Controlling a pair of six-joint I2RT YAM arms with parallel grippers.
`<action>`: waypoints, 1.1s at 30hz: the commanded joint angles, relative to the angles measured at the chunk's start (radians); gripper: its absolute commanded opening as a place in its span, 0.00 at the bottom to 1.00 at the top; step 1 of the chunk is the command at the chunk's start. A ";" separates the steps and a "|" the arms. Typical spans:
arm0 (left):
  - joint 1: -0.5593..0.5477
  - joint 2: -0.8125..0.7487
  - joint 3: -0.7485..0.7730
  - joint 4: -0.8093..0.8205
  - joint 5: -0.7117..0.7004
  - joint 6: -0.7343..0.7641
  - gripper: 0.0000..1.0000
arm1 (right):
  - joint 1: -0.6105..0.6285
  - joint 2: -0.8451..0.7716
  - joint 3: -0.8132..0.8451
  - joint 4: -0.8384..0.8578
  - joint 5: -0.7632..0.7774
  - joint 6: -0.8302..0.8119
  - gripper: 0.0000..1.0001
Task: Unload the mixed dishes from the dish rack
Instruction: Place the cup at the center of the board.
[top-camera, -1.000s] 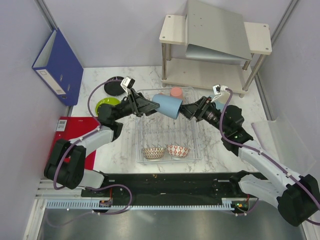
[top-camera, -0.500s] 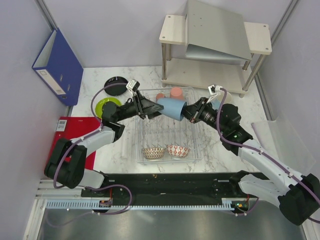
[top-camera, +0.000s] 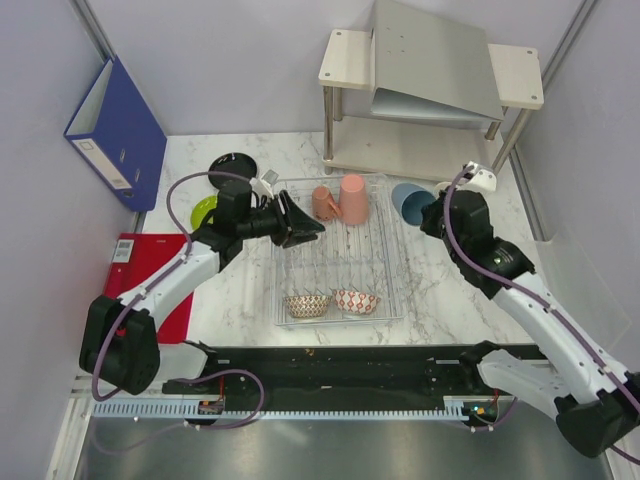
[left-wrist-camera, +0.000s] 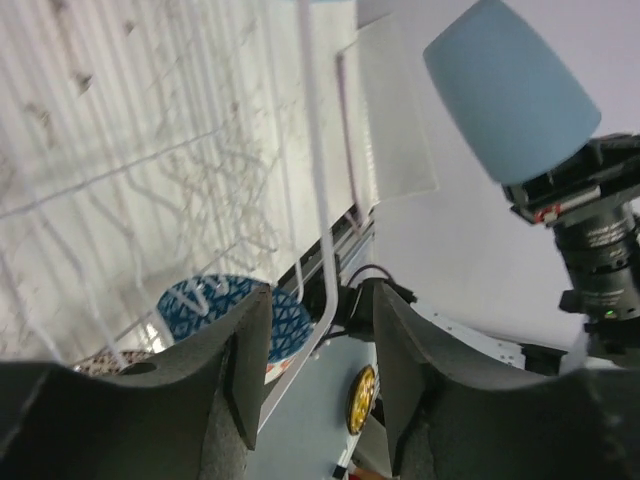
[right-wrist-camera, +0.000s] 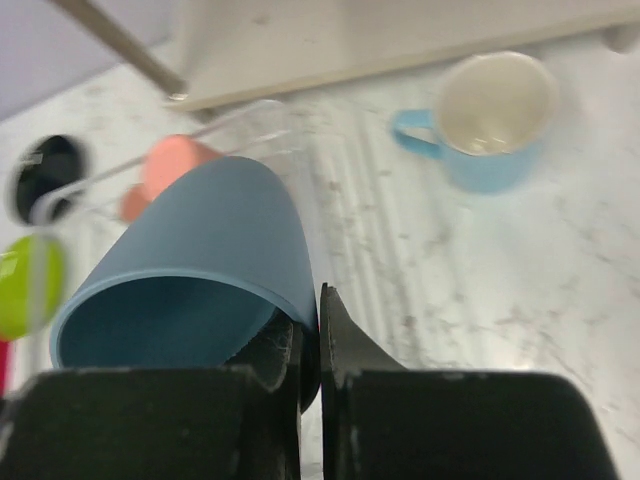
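Blue binder (top-camera: 118, 130) leans on the side wall, well out to the left of the left tool (top-camera: 310, 228). Red folder (top-camera: 155, 252) lies flat on the marble table (top-camera: 240, 310), left of that tool and nearer the arm bases. Beyond the right tool (top-camera: 428, 210) stands a beige two-tier shelf (top-camera: 345, 60), grey board (top-camera: 430, 55) tilted on top.

The right wrist view is blurred: the lime-green plate (right-wrist-camera: 18, 285) is cut off by the left edge, and the salmon-pink cup (right-wrist-camera: 175, 160) is partly hidden behind the light-blue cup (right-wrist-camera: 190, 250), whose near rim vanishes behind the right gripper (right-wrist-camera: 318, 320). From above, the right arm (top-camera: 480, 245) covers most of that gripper. In the left wrist view, a patterned bowl (left-wrist-camera: 205, 305) sits partly behind the left gripper (left-wrist-camera: 318, 340).
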 joint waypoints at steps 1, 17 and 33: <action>0.001 -0.017 -0.032 -0.136 -0.008 0.081 0.50 | -0.105 0.090 0.046 -0.268 0.112 0.048 0.00; 0.001 -0.118 -0.024 -0.265 -0.043 0.176 0.49 | -0.398 0.306 -0.012 -0.274 -0.187 0.148 0.00; 0.001 -0.115 -0.036 -0.280 -0.031 0.180 0.49 | -0.599 0.334 0.092 -0.369 -0.062 0.120 0.00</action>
